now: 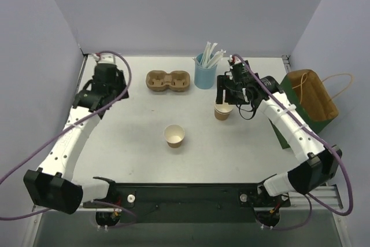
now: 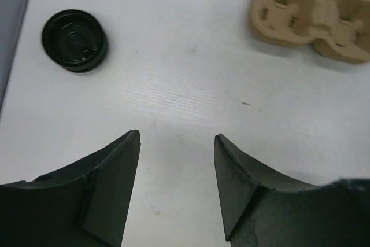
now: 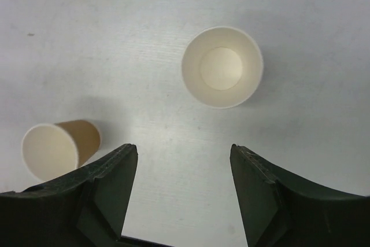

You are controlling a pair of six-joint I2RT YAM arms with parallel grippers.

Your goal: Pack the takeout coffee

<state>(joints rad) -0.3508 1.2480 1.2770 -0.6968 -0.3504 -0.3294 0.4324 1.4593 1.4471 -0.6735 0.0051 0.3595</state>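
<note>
Takeout coffee (image 1: 223,112) upright on worktop (image 1: 127,137), right of centre, near the blue straw cup (image 1: 204,75). Right claw (image 3: 184,150) hovers over it, fingers apart, gripping nothing; in wrist view the cup sits just ahead of the gap. Second tan cup (image 1: 174,136) upright mid-worktop, well apart. Pulp carrier (image 1: 168,81) at far side. Left claw (image 2: 176,137) apart over bare worktop, black lid (image 2: 74,40) ahead of it.

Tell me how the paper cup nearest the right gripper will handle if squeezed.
The paper cup looks empty, so probably light and easily tipped by a nudge. Its thin open rim would likely buckle under a hard pinch from the open right gripper.
</note>
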